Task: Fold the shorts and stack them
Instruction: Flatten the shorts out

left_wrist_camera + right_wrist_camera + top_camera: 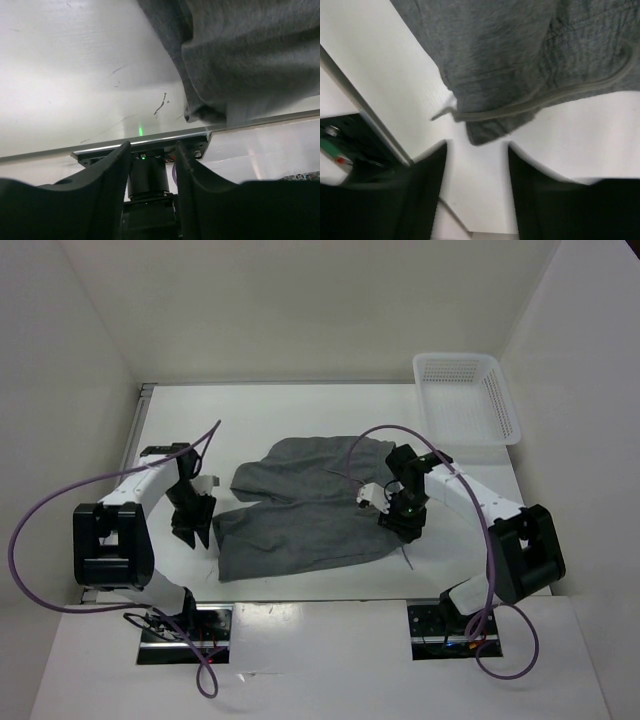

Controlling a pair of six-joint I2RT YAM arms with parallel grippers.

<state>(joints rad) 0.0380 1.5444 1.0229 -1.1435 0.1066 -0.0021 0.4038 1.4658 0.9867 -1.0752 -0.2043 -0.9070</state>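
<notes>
Beside rumpled soft grey shorts [300, 510], left fingers [100, 187] and right fingers [422, 187] gape empty.

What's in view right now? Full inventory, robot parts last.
shorts: one pair, mid-grey, lying loosely and unfolded at the middle of the table between the two grippers
basket: one, white perforated plastic, far right corner of the table, nothing in it
table: one, white, enclosed by white walls at the left, far and right sides
cables: two, purple, one looping from each arm
left arm: one, white and black, near left, reaching toward the shorts' left edge
right arm: one, white and black, near right, reaching toward the shorts' right edge
left gripper: one, black, open and empty, beside the shorts' hem
right gripper: one, black, open and empty, just off the fabric edge
</notes>
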